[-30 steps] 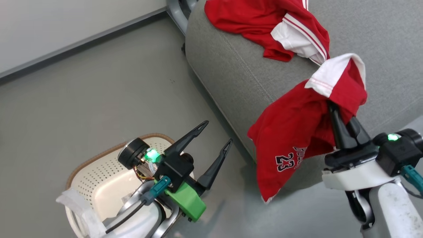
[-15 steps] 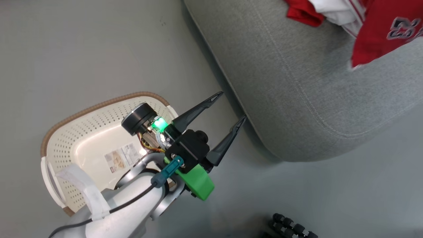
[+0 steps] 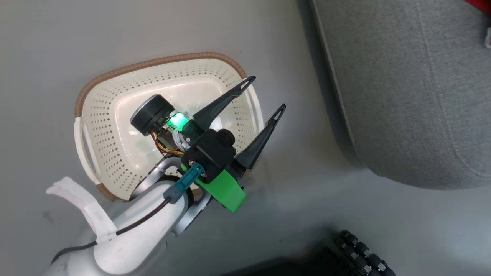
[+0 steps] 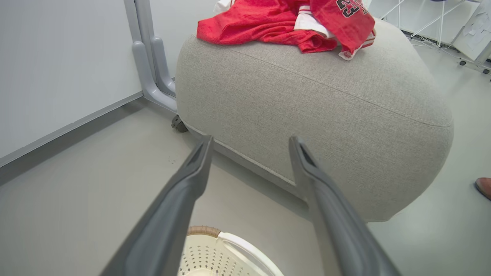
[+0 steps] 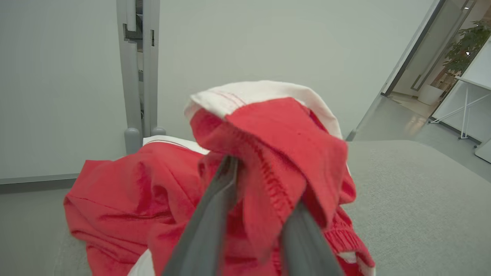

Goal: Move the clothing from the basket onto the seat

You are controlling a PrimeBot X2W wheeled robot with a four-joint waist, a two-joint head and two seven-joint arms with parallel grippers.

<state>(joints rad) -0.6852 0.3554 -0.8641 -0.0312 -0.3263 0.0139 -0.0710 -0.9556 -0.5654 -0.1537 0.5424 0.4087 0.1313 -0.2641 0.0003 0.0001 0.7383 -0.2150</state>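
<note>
The head camera has swung down since a second ago, so the basket (image 3: 153,62) now sits mid-view; that shift is the camera's, not the basket's. What has really moved is the "23" piece of the clothing (image 4: 268,23). It hung off the seat's (image 3: 402,96) front edge from the right end effector (image 5: 261,184), and now it lies on top of the seat against the other red piece, one hem drooping just over the rounded edge.

In the right wrist view the fingers stand a little apart with a white-trimmed fold draped over and between them. Whether they still pinch it or the cloth merely hangs on the tips, I cannot tell. The arm is held above the seat so that, once freed, the fold should drop onto the cushion and not the floor (image 3: 57,46).

The left end effector (image 3: 267,92) is spread wide and empty, hovering over the basket's seat-side edge. That looks like a waiting pose, ready for another pick. The basket floor that shows past the arm is bare, so I judge the task nearly finished, with only a clean release left. The risk is the fold snagging on a fingertip as the arm pulls back.
</note>
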